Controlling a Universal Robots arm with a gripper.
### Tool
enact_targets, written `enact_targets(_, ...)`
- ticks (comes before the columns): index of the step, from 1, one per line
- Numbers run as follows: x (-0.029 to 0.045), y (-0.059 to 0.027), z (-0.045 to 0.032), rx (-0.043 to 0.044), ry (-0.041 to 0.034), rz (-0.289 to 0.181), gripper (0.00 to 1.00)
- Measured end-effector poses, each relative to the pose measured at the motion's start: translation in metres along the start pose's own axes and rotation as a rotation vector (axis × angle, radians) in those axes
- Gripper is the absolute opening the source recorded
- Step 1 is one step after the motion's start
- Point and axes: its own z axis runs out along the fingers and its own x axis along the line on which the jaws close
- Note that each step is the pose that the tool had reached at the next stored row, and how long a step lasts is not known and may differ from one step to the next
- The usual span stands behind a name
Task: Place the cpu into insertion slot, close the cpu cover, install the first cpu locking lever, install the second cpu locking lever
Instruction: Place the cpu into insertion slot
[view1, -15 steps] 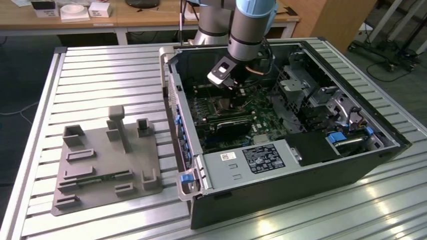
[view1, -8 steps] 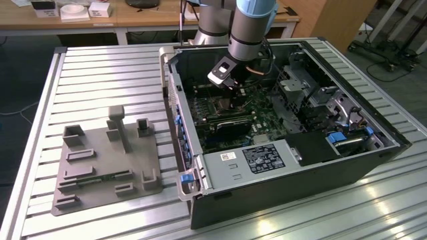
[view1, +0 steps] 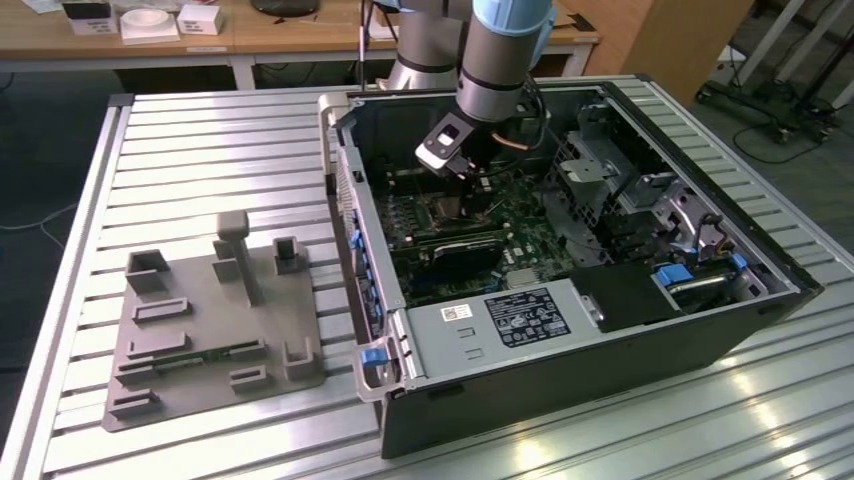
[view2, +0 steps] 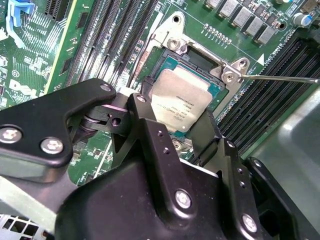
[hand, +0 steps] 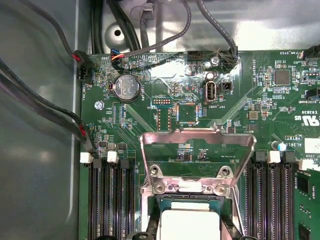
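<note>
cpu (view2: 181, 102) at insertion slot (view2: 192, 56), arm (view1: 501, 55) reaching down

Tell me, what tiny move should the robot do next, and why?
Probably ease the cpu straight down: the gripper seems to hold it just over the insertion slot, and the cpu cover stands open.

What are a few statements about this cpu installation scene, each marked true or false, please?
1. The computer case lies open side up on a slatted metal table. True.
2. The cpu cover stands swung open, clear of the insertion slot. True.
3. The cpu lies on the table outside the computer case. False: it is at the insertion slot, at the gripper.
4. The memory slots beside the insertion slot hold modules. False: they look empty.
</note>
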Motion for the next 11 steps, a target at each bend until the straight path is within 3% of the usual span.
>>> enact_targets(3, 0.0003, 0.0002, 0.0005, -0.0004, 0.0015, 0.0, 0.6)
enact_targets(4, 0.0001, 0.0, 0.0003, 0.0, 0.0007, 0.0, 0.67)
enact_targets(11, 0.0, -0.0001, -0.0001, 0.0005, -0.0001, 0.0, 0.67)
